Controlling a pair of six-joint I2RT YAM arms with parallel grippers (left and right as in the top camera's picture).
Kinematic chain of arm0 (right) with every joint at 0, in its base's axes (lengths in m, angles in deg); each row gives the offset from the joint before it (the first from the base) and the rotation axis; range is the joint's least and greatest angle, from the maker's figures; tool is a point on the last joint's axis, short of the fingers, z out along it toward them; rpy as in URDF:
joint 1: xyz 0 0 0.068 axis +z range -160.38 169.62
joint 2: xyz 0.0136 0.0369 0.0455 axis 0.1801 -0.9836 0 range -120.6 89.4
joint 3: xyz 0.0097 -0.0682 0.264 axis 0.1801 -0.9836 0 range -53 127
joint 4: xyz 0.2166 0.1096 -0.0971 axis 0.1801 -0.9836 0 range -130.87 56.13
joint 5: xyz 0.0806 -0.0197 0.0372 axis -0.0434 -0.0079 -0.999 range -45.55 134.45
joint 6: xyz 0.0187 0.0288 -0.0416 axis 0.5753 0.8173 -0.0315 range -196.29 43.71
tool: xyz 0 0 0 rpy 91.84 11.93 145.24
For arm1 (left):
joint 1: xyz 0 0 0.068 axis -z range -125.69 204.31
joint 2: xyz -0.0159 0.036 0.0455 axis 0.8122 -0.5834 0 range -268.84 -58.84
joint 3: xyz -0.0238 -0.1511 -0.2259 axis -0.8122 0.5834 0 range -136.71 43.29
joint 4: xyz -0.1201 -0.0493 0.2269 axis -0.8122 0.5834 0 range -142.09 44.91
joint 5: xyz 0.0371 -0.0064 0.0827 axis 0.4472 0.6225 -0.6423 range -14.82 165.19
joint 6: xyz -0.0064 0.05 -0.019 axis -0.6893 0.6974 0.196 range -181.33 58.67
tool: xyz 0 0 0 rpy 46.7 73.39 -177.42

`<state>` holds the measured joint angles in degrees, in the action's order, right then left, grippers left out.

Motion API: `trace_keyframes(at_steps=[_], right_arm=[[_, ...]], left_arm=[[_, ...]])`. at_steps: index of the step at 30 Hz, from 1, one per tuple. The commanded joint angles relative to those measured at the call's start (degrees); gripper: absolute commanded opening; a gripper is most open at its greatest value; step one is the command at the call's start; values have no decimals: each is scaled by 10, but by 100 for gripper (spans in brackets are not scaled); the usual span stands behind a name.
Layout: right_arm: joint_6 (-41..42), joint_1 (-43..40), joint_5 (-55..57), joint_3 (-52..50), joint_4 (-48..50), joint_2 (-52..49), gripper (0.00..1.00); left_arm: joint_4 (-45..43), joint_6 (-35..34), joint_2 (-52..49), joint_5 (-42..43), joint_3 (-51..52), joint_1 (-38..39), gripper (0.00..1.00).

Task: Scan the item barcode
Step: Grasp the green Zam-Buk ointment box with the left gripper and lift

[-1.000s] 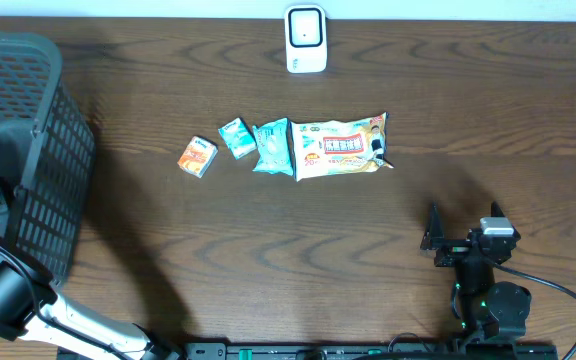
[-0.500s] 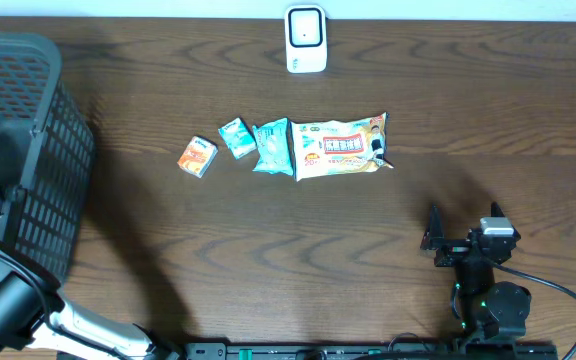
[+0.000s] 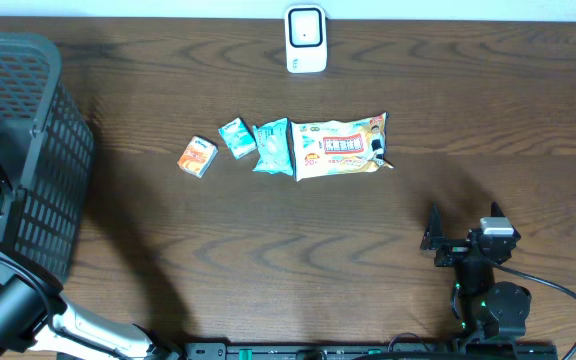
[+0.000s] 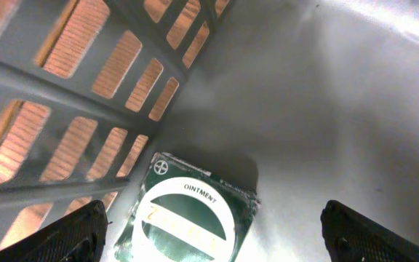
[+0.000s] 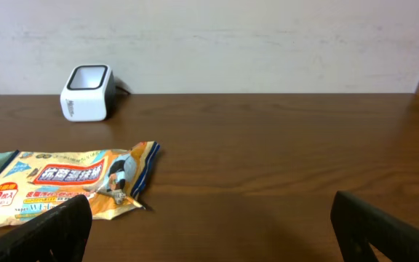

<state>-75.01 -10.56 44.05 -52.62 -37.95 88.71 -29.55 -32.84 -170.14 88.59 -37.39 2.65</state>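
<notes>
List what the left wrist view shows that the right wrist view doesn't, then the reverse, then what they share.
Only the left wrist view: the basket, seen from inside, and a green ointment box lying on its floor, under the left gripper. Only the right wrist view: the white scanner, the wipes pack and the right gripper. Both: the brown table, glimpsed through the basket's slots in the left view, and wide-spread fingers holding nothing.

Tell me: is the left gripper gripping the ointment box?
No, the left gripper stands wide open, and the ointment box lies loose on the basket floor.
</notes>
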Motion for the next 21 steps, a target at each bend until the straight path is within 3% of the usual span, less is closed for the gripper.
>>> trace_keyframes(at_steps=[1, 16, 21], right_arm=[[4, 4, 1, -1, -3, 3, 99], [4, 4, 1, -1, -3, 3, 99], [4, 4, 1, -1, -3, 3, 99]], left_arm=[[-6, 2, -30, -16, 4, -2, 93], [-4, 1, -83, -22, 4, -3, 91], [8, -1, -77, -18, 4, -3, 70]])
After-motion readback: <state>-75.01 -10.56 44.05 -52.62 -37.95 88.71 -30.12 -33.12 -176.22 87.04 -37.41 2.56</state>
